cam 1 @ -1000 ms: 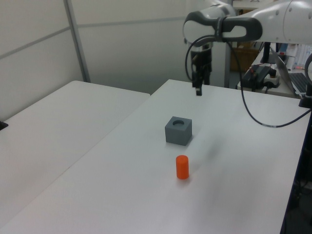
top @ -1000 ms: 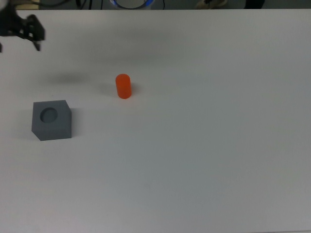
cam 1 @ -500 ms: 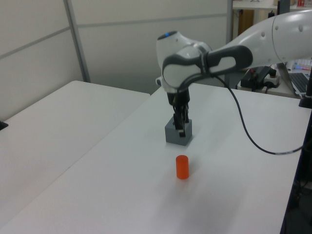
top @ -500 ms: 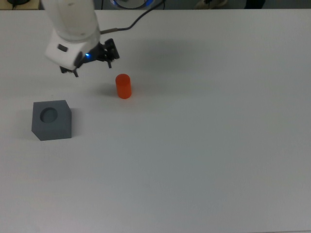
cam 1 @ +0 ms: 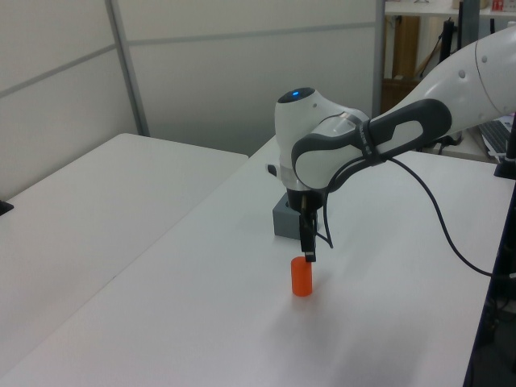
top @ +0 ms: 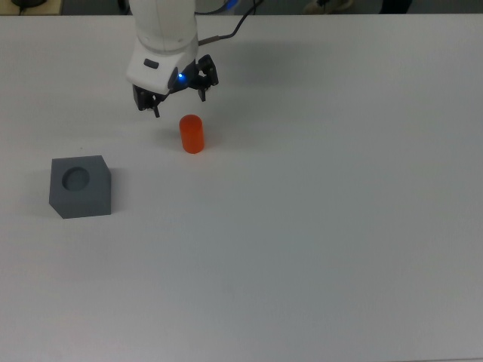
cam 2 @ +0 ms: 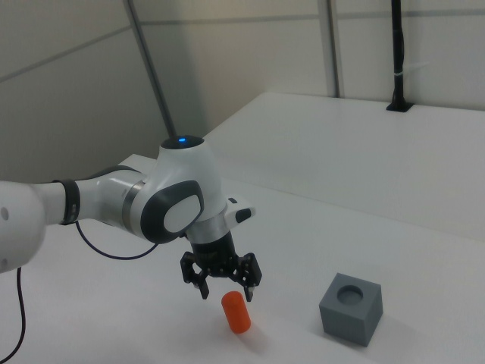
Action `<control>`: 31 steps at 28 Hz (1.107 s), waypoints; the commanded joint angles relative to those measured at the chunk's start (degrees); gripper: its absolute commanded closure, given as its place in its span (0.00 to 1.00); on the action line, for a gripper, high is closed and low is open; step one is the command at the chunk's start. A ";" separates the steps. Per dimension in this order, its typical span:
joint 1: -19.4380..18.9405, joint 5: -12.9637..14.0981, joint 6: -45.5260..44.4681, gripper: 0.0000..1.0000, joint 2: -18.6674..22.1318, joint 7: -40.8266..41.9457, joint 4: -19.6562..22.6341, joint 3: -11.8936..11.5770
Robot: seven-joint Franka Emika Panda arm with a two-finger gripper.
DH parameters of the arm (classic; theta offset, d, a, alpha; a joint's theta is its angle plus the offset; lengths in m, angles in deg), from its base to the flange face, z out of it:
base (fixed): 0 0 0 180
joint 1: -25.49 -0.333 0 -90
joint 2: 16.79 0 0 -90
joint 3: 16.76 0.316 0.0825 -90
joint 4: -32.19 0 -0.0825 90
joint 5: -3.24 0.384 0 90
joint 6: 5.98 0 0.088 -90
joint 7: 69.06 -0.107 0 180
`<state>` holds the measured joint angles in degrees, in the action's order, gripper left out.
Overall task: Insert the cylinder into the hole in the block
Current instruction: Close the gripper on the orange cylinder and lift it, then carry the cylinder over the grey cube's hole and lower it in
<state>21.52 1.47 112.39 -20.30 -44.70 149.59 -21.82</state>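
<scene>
Claw: we see the gripper hanging just above the cylinder, its two fingers spread wide apart and holding nothing. In the top view the fingertips sit either side of the spot just beyond the cylinder's top; in the left view the gripper points straight down with its tip right over the orange top.

Cylinder: we find the cylinder standing upright on the table, free of the fingers. In the right view the cylinder is just below the claw; in the left view the cylinder stands in front of the block.

Block: the block rests on the table near the top view's left, well apart from the cylinder, its round hole facing up. In the right view the block lies to the right view's right of the cylinder. In the left view the block is partly hidden behind the arm.

Arm: the white arm reaches in from the left view's right, a black cable looping beneath it.
</scene>
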 commanded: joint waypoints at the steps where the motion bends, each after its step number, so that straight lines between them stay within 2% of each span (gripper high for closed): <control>1: -1.39 0.01 3.34 0.00 -1.76 0.08 0.99 -0.21; 4: -1.30 -0.60 6.60 0.00 -2.64 0.16 0.99 0.58; 11: -1.39 -2.62 7.04 0.00 -4.66 0.08 0.20 1.02; 12: -1.39 -3.06 6.95 0.04 -4.67 0.08 0.20 1.02; 13: -1.47 -3.68 6.87 0.17 -4.67 0.08 0.20 1.02; 14: -1.47 -3.94 6.78 0.22 -4.75 0.08 0.20 1.02; 16: -1.47 -4.21 6.43 0.37 -4.75 0.16 0.29 1.11; 19: -1.47 -4.21 5.99 0.49 -4.58 0.16 0.55 1.89; 21: -1.47 -4.30 5.03 0.51 -4.32 0.16 0.64 2.16; 24: -1.47 -4.30 2.65 0.68 -4.23 0.25 0.46 2.34; 26: -1.47 -4.30 2.65 0.85 -4.14 0.08 0.38 2.43; 28: -1.39 -4.30 2.65 0.86 -4.05 -0.10 0.11 2.51; 29: -1.04 -3.95 2.56 0.91 -3.79 -0.27 -0.24 2.43; 31: -0.68 -3.42 2.12 0.91 -3.70 -0.71 -2.16 2.34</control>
<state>20.54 -1.89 116.52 -25.09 -44.64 149.74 -19.24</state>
